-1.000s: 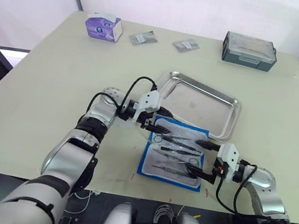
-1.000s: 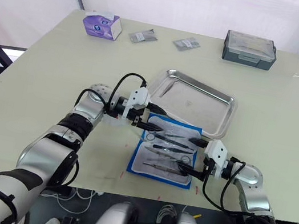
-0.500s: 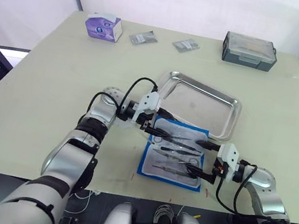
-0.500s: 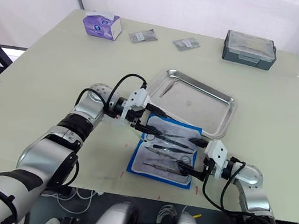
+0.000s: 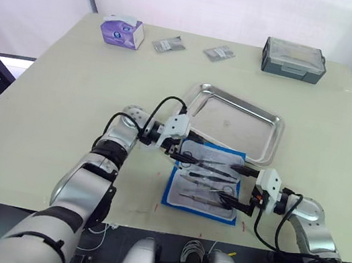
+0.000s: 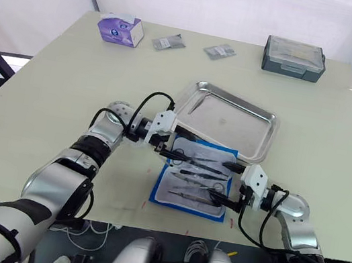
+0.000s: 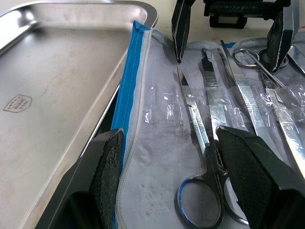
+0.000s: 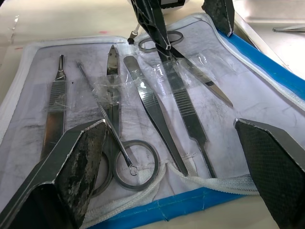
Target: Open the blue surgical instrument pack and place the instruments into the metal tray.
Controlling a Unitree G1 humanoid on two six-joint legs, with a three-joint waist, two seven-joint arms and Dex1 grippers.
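Your blue surgical instrument pack (image 5: 207, 181) lies unfolded on the counter (image 5: 55, 83), its far edge touching the metal tray (image 5: 236, 121); the instruments (image 8: 157, 102) sit under clear pockets; one slim piece already rests in the tray. Your left end effector (image 7: 167, 157) is spread wide over the scissors (image 7: 198, 157), grasping nothing; your right end effector (image 8: 167, 157) is likewise spread at the pack's right edge. Closing carelessly could pinch the pocket film and drag the whole pack.

At frame centre the metal tray (image 5: 235, 123) sits on the table (image 5: 46, 95); the blue surgical instrument pack (image 5: 206, 181) lies open just below it, holding the instruments (image 5: 210, 171).
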